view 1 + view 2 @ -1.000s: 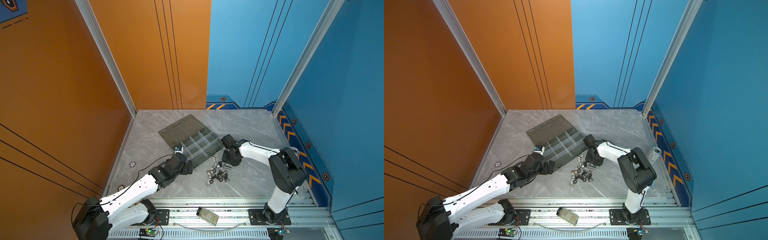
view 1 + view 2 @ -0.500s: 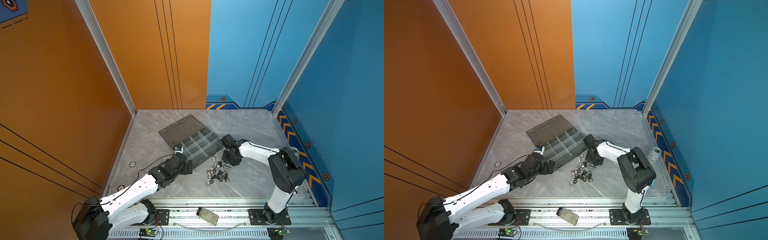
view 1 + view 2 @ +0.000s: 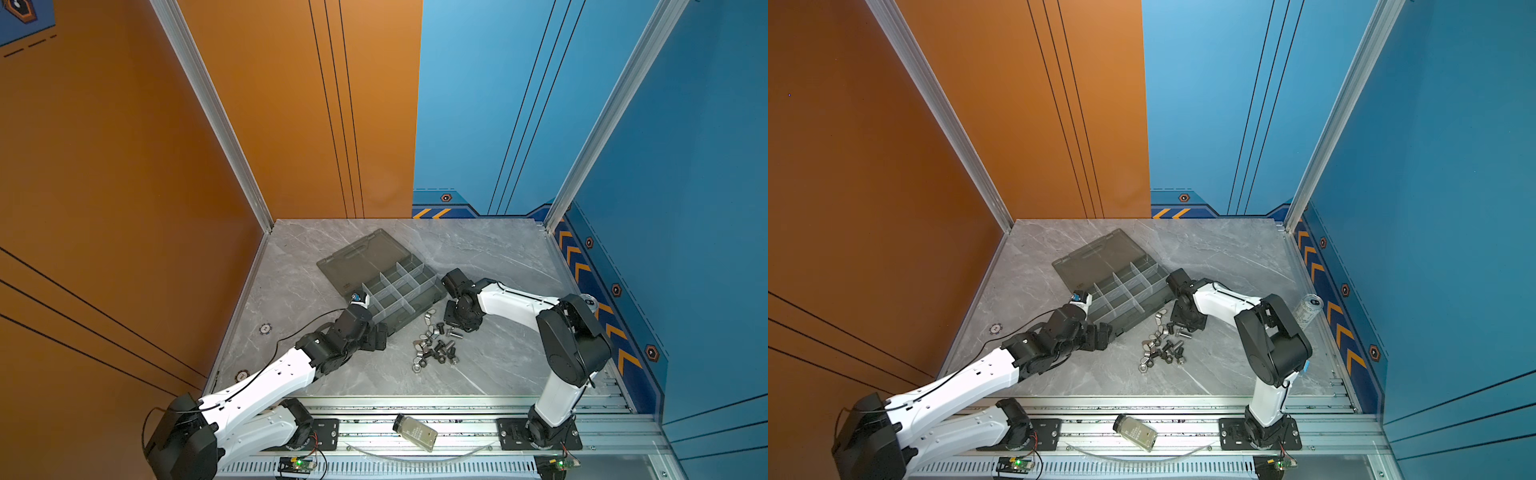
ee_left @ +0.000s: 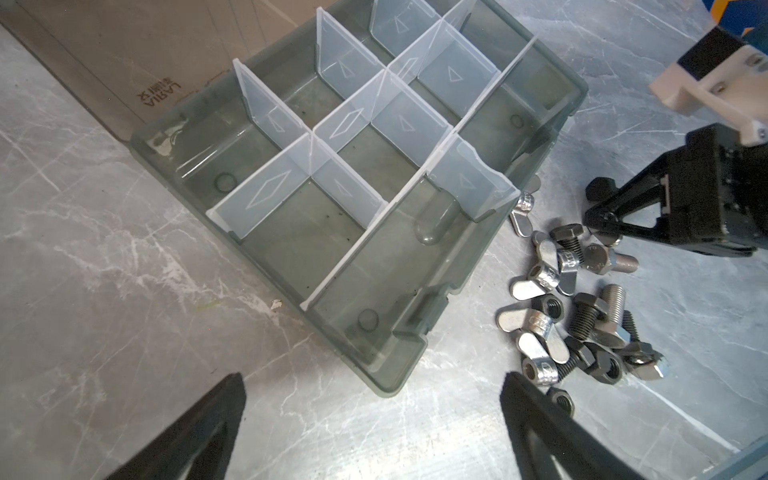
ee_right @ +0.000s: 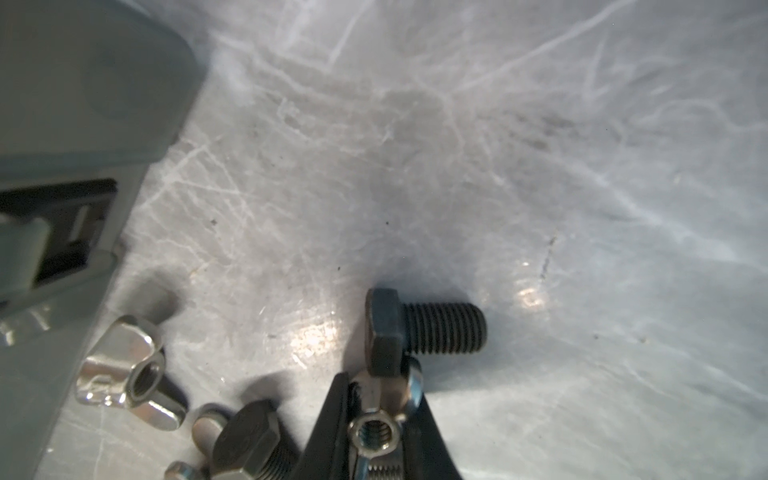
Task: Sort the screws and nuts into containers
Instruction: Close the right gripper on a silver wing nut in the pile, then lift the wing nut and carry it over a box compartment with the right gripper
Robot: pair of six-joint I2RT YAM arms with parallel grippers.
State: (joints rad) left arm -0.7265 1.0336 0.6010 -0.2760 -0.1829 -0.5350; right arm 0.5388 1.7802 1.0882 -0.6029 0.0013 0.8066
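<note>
Right gripper [image 5: 376, 415] pinches a wing nut [image 5: 371, 434] from the pile [image 3: 436, 347].
Next: lift it clear, carry it to a box [image 4: 415, 345] cell; left gripper [image 4: 372, 380] hangs spread.

Raised lettering on the flat lid [image 4: 104, 50] of the organiser box [image 4: 390, 374], seen from my left wrist, appears to read "LARIA" beside two characters I cannot make out. Its pale dividers [image 4: 270, 191] carry triangle and diamond marks. Orange chevrons [image 3: 582, 271] line the blue wall. The bottle [image 3: 417, 433] label is illegible.
</note>
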